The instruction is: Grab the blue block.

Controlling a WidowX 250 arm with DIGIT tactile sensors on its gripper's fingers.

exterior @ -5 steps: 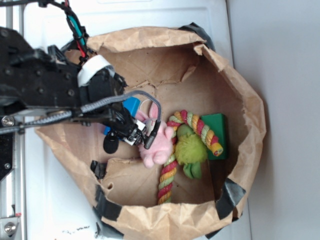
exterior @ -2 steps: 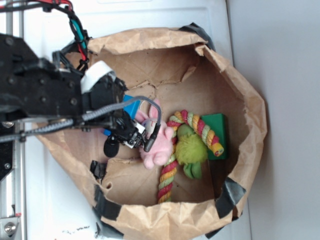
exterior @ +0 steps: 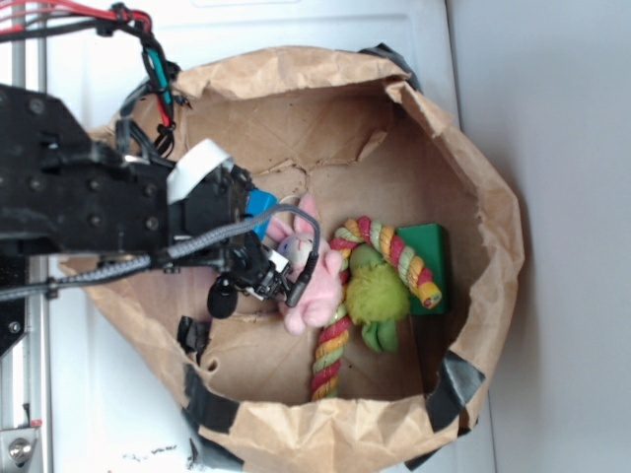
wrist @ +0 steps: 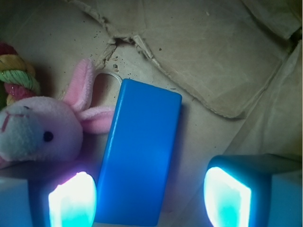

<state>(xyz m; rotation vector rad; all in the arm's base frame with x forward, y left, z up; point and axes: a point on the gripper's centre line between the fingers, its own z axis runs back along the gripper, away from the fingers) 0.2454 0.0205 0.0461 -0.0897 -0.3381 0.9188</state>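
One blue block (wrist: 139,158) is lying flat on the brown paper floor of the bag (exterior: 473,197), and in your wrist view it is running lengthwise from the lower edge up toward the middle, tilted slightly to the right. Your gripper (wrist: 149,198) is standing with its fingers apart: the left fingertip (wrist: 72,201) is sitting just beside the block's lower left corner, while the right fingertip (wrist: 226,198) is sitting clear of the block's right side, with bare paper showing between them. You are not gripping anything (the block is lying between the two tips, closer to the left one).

Just to the block's left, the pink plush bunny (wrist: 38,132) is lying with one ear reaching toward the block's upper left edge; whether the ear is touching it, you cannot tell. Beyond the bunny, a striped rope toy (exterior: 380,246) is curving around a fuzzy green ball (exterior: 375,296), and a dark green block (exterior: 429,266) is lying past them against the bag's far wall.

In the exterior view only a small patch of the blue block (exterior: 260,203) is showing, since the black arm (exterior: 89,197) is reaching into the bag and covering the rest. The bag is resting on a white surface (exterior: 325,25).
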